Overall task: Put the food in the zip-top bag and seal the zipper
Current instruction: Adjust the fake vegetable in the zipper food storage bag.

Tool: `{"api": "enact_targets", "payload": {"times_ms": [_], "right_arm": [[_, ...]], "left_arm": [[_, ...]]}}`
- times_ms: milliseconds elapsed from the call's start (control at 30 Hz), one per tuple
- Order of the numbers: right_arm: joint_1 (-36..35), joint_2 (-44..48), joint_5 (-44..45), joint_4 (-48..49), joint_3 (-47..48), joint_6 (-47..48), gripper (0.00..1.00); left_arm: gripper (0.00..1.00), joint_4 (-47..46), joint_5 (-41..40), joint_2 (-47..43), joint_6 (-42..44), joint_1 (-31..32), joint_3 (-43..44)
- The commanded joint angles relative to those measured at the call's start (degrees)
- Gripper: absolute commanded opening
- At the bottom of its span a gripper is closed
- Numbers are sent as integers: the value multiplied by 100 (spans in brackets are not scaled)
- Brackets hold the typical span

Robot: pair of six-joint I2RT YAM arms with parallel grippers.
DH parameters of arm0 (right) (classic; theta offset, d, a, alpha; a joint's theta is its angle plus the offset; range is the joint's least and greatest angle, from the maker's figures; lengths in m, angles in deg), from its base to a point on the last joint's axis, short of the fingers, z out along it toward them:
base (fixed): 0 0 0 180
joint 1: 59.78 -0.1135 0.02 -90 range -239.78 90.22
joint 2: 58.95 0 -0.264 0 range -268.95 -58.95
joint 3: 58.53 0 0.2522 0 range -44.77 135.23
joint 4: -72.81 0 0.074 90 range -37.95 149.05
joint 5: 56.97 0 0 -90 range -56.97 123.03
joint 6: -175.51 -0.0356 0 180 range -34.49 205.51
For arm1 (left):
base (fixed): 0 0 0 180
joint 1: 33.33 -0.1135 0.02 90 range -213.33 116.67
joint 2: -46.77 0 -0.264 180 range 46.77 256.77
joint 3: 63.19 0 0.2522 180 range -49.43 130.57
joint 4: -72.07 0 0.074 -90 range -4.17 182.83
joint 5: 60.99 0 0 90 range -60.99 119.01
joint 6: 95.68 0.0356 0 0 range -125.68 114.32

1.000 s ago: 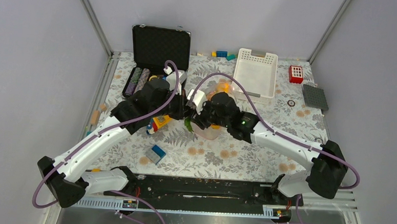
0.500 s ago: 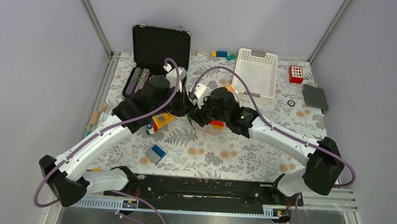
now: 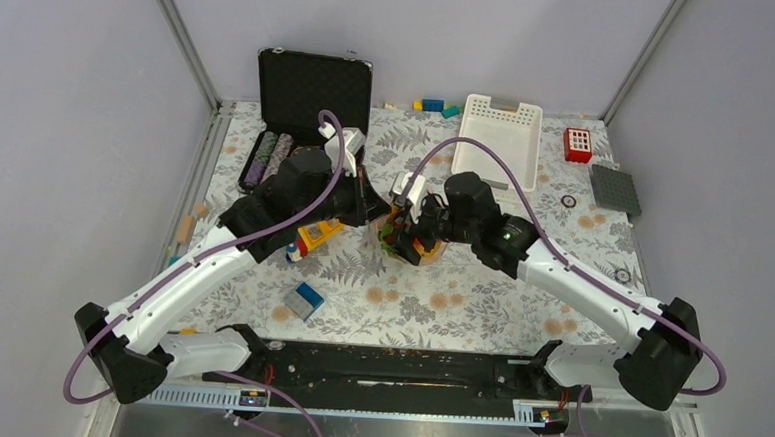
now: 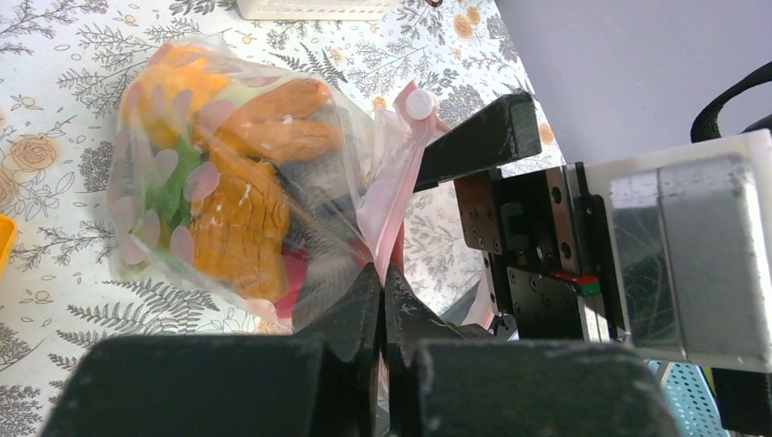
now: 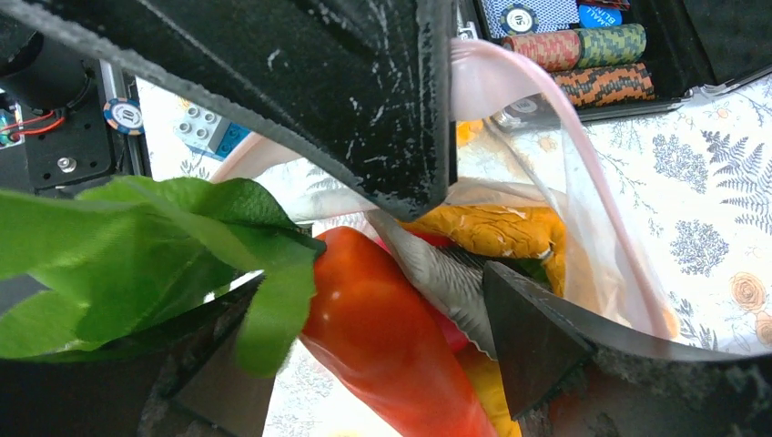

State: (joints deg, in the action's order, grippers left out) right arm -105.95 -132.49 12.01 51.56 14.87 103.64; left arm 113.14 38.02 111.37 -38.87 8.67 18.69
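My left gripper [image 4: 382, 278] is closed tight on the pink zipper strip [image 4: 390, 214] of the clear plastic zip-top bag [image 4: 300, 196]. The bag sits just ahead of it, over the flowered tabletop [image 4: 55, 273], with orange and green food pieces [image 4: 246, 228] inside. My right gripper [image 5: 451, 238] stands partly apart at the bag's mouth, and an orange carrot with green leaves [image 5: 373, 319] lies between its fingers. Whether they press it, I cannot tell.

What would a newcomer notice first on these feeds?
The clear zip-top bag, stuffed with orange and green food, sits mid-table. The left gripper pinches its pink zipper edge, and an orange carrot with green leaves fills the right wrist view.
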Motion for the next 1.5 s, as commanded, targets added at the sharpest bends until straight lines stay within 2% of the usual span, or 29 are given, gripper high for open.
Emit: {"api": "enact_targets", "payload": {"times_ms": [0,333,400,433,500,567,767,867,900,1067,1267,1467], "right_arm": [[140,238,87,-260,127,236,84],[135,623,101,-331,236,271,85],[135,650,60,-321,268,235,83],[137,646,47,-314,288,193,77],[143,563,122,-230,350,-15,57],[144,379,242,-226,478,-267,42],[139,-376,348,-511,1255,-1107,19],[136,-536,282,-581,1519,-1237,2],[134,-567,332,-595,1572,-1267,0],[108,-539,450,-185,1171,-1068,0],[-185,-481,1101,300,356,-18,0],[-295,-674,1142,75,395,454,0]], "left_arm": [[0,-569,194,-304,-192,-9,170],[0,-569,182,-378,-260,-61,86],[0,-579,214,-382,-266,-76,82],[0,-591,243,-386,-266,-72,79],[0,-646,345,-402,-276,-76,61],[0,-708,449,-419,-289,-72,23],[0,-831,524,-472,-352,-71,-139],[0,-919,480,-528,-379,-77,-238],[0,-932,426,-554,-397,-75,-264],[0,-941,11,-737,-423,-84,-392],[0,-854,-386,-1020,-419,-115,-544],[0,-824,-483,-1211,-399,-127,-638]]}}
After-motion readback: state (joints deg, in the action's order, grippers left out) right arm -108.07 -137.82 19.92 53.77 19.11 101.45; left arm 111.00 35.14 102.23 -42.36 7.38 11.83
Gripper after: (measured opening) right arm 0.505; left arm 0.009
